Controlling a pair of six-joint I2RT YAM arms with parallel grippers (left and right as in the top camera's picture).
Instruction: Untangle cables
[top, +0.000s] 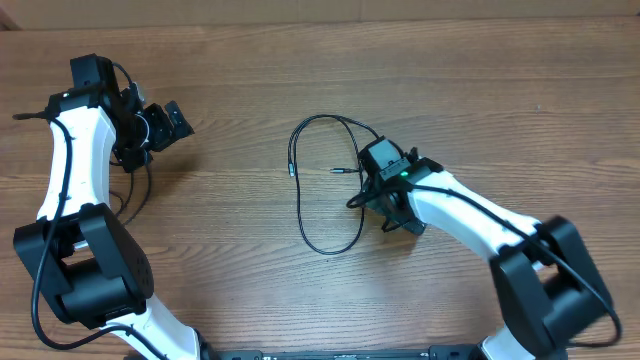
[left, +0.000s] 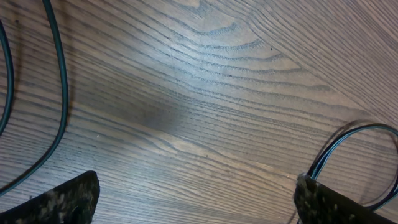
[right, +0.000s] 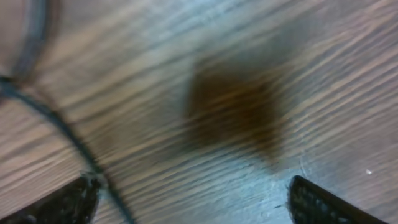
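The right fingers (right: 62, 204) stand apart, and a thin black cable (top: 330, 252) lies looped on the bench (top: 250, 60) - it passes just beside one finger. The left fingers (left: 339, 205) are apart also, holding nothing.

Wood-grain table (top: 480, 80); thin blk cable (top: 300, 215) lying looped near ctr.

I see cables (top: 303, 215) mid-table: thin black cord, slack, lying flat in open loops. Upper loop arcs away from me, lower loop sags toward near edge. Silvery plug tips (top: 292, 170) lie apart, both level with loop's middle. Right stretch partly hidden. Right wrist view: blurred dark strand (right: 62, 127) on wood.
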